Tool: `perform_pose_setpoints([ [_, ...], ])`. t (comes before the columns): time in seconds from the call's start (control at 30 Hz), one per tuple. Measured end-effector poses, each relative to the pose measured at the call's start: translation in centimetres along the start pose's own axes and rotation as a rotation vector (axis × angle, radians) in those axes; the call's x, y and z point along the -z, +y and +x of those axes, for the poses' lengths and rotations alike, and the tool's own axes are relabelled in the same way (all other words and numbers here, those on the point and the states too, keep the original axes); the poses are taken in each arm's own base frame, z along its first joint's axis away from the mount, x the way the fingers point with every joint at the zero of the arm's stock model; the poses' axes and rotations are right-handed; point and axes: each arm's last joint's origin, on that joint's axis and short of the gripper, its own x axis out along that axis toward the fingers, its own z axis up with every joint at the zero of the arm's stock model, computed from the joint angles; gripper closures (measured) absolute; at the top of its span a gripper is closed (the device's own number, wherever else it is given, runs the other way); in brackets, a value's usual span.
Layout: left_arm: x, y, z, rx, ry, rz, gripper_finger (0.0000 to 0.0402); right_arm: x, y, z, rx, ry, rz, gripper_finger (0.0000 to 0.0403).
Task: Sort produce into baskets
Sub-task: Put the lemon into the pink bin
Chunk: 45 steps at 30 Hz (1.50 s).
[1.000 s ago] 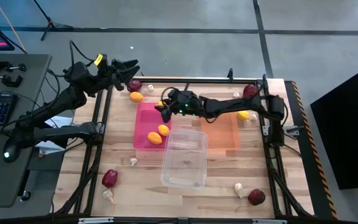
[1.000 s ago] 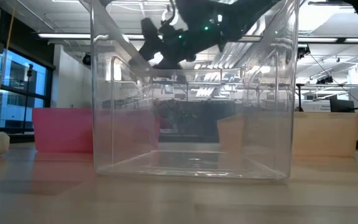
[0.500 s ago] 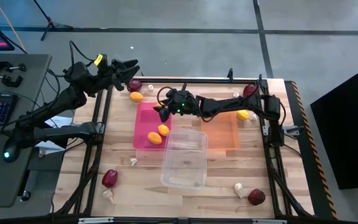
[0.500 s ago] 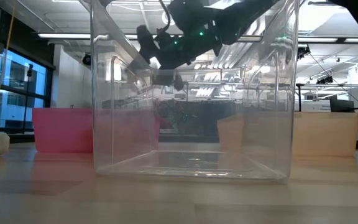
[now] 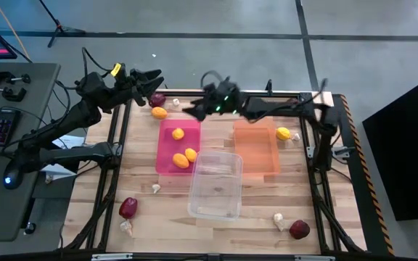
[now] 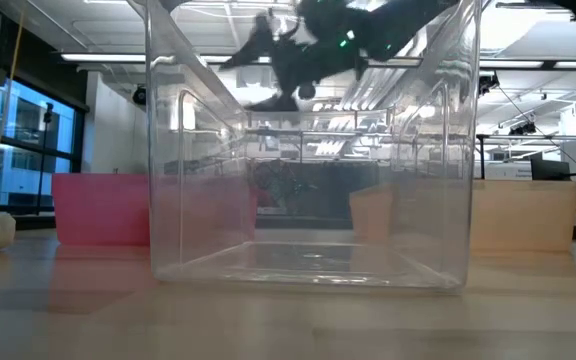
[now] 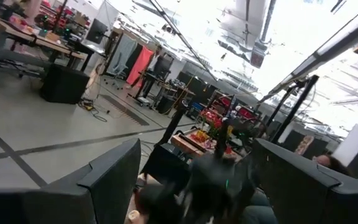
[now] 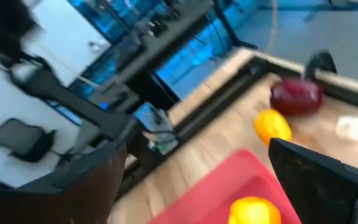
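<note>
Hovering empty and wide open, the right claw (image 5: 192, 111) sits above the pink basket (image 5: 167, 151). Left claw (image 5: 154, 76) waits open, empty, at the far edge. Risk: the next lemon (image 5: 160, 112) lies near a beet (image 5: 157, 99) — a sloppy reach could knock either away.

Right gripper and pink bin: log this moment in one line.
right gripper: open, empty, above table's far edge | pink bin: three lemons | orange bin: empty | left gripper: waiting, far-left corner

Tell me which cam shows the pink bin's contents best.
High view: pink bin seen from above, three lemons inside. Low view shows only its side wall. Right wrist catches a corner with one lemon. Left wrist: none.
</note>
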Motion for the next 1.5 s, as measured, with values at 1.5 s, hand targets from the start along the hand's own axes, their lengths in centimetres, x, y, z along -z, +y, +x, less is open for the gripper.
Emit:
perform_pose_setpoints([
  [1.5, 13.9, 18.2, 6.8, -0.700, 1.439, 0.337, 0.0106, 3.4, 2.6, -14.4, 0.669, 0.391, -0.121, 0.0022],
])
